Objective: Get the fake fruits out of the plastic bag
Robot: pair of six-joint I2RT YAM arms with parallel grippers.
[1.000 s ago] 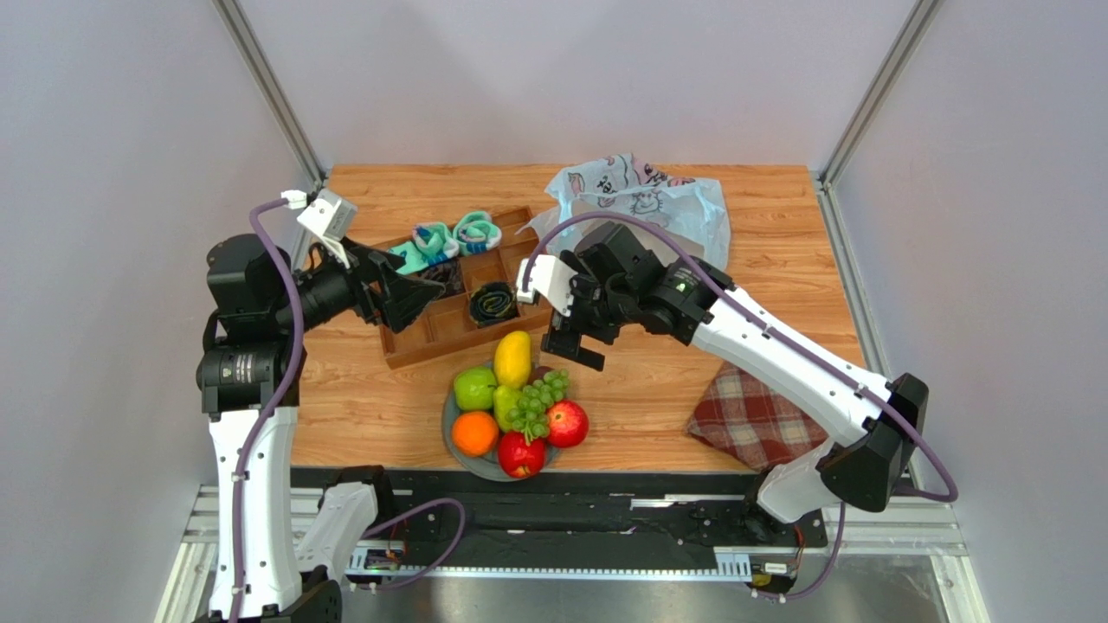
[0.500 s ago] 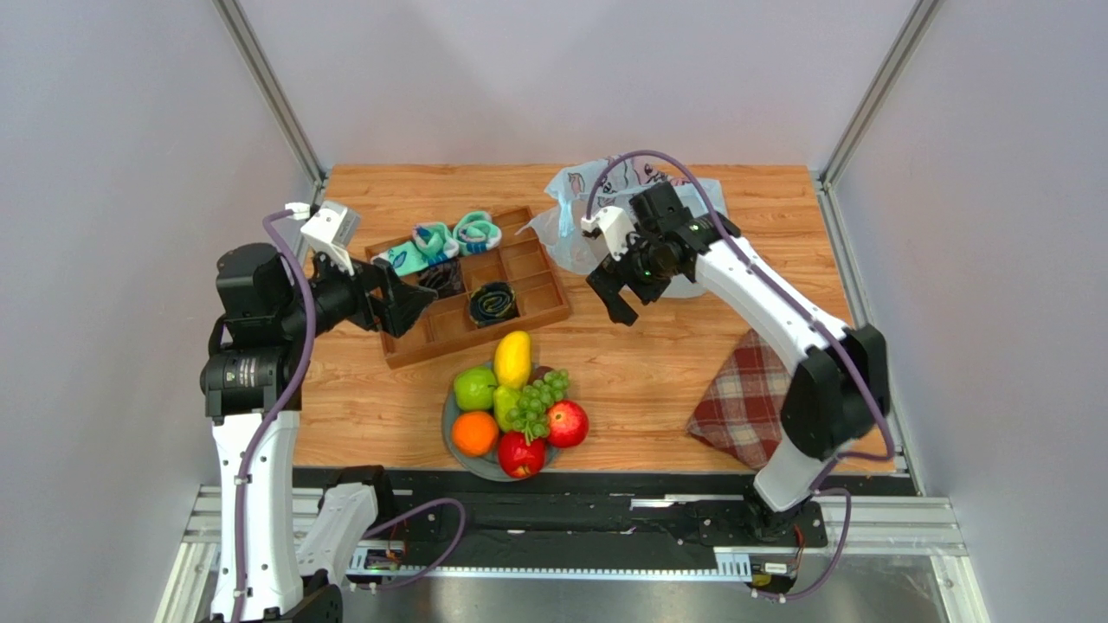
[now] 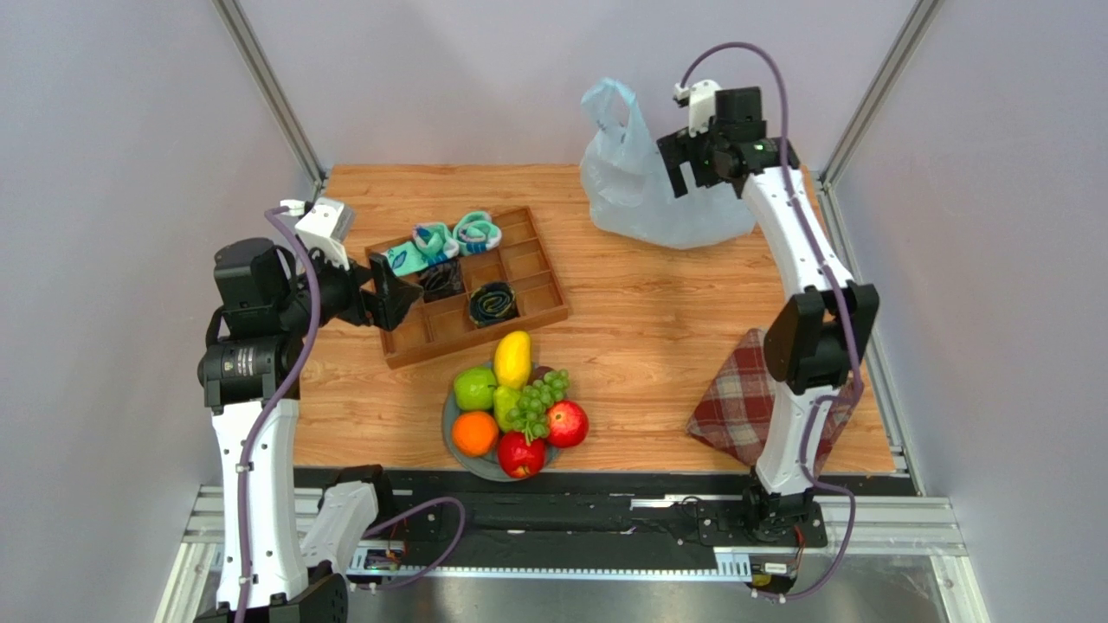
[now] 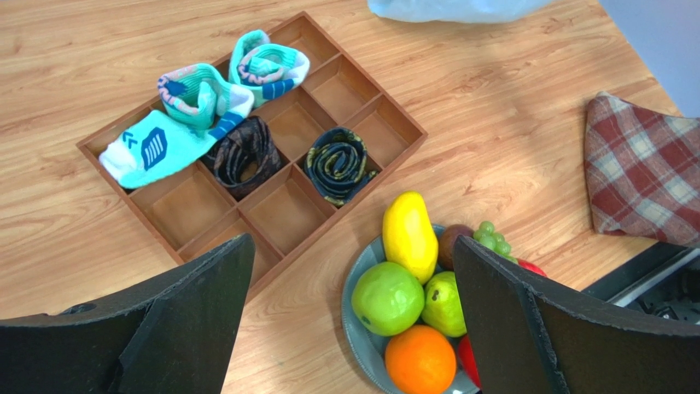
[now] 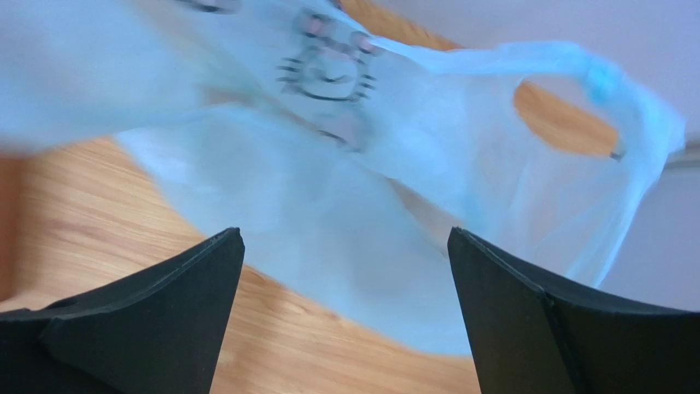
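The pale-blue plastic bag (image 3: 650, 188) stands puffed up at the table's far edge, one handle loop raised. My right gripper (image 3: 679, 175) is open right beside it. In the right wrist view the blurred bag (image 5: 329, 205) fills the space beyond my open right gripper (image 5: 345, 231), nothing between the jaws. The fruits lie on the grey plate (image 3: 455, 457): orange (image 3: 475, 432), green apple (image 3: 475, 388), mango (image 3: 513, 358), grapes (image 3: 540, 396), two red apples (image 3: 566, 423). My left gripper (image 3: 397, 288) is open and empty over the tray's left end. The left wrist view (image 4: 352, 240) shows the plate below it.
A wooden compartment tray (image 3: 449, 344) holds teal-and-white socks (image 3: 449, 238) and dark rolled socks. A red plaid cloth (image 3: 754, 415) lies at the near right. Slanted metal frame posts stand at the back corners.
My right arm swung from beside the plate up to the far edge. The bag went from lying crumpled to standing with a handle up. My left gripper drew back slightly.
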